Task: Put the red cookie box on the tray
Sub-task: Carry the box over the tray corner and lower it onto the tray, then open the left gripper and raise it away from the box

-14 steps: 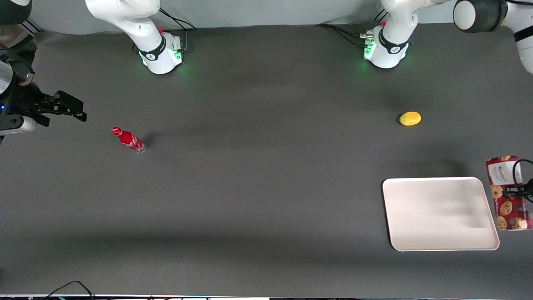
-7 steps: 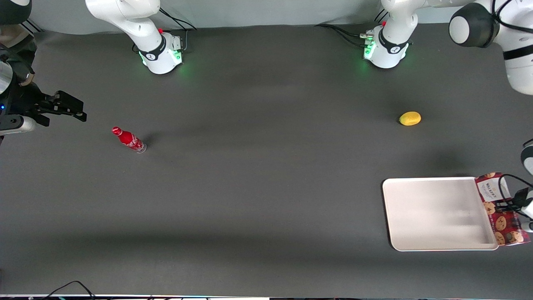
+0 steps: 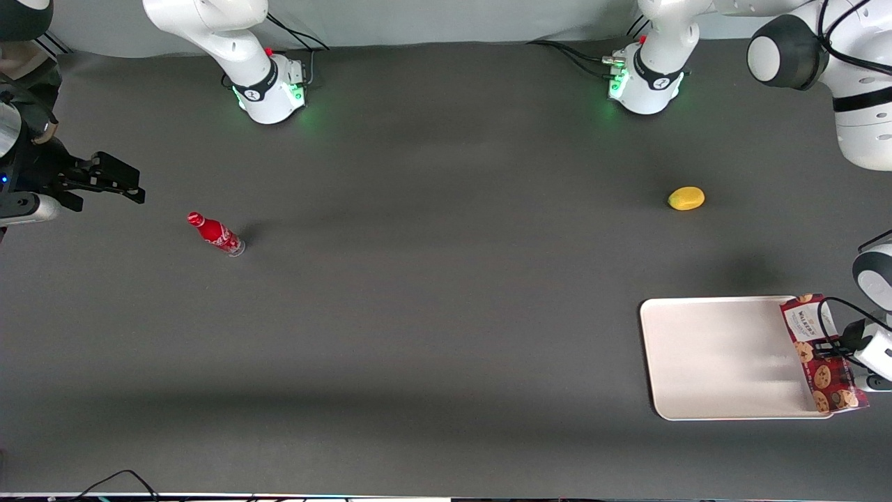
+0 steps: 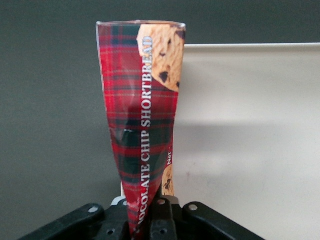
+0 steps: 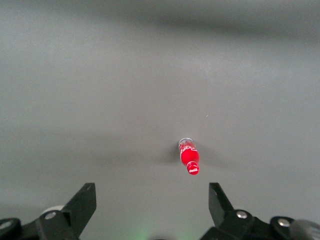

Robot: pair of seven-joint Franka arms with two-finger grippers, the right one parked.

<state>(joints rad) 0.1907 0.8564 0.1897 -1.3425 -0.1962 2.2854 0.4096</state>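
The red cookie box (image 3: 819, 355), dark-red tartan with cookie prints and a white label panel, hangs tilted over the outer edge of the cream-white tray (image 3: 718, 355) at the working arm's end of the table. My gripper (image 3: 840, 345) is shut on the box's middle, lifting it above the tray's rim. In the left wrist view the box (image 4: 142, 115) stands out from between the black fingers (image 4: 165, 220), squeezed flat where the gripper (image 4: 145, 222) pinches it. The tray (image 4: 250, 140) lies under and beside the box.
A yellow lemon-like fruit (image 3: 686, 198) sits farther from the front camera than the tray. A small red soda bottle (image 3: 214, 233) stands toward the parked arm's end of the table and shows in the right wrist view as well, the bottle (image 5: 189, 159) upright on the dark mat.
The gripper has carried the box from beside the tray to over its outer edge, nearer the front camera. The box has tilted more steeply.
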